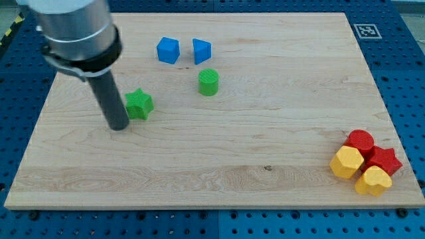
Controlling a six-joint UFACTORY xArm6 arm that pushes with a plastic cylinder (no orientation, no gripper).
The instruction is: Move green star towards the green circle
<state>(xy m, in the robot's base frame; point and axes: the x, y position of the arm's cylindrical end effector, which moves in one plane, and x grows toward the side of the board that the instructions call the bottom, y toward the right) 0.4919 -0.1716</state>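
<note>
The green star [139, 104] lies on the wooden board at the view's left of centre. The green circle, a short cylinder [208, 82], stands to its right and a little higher in the view. My tip [119, 126] rests on the board just left of and slightly below the green star, very close to it or touching its left side.
A blue cube [168, 50] and a blue triangular block [201, 50] sit near the view's top, above the green circle. At the bottom right corner cluster a red cylinder [360, 141], a red star [384, 160], a yellow hexagon [347, 162] and a yellow heart [372, 180].
</note>
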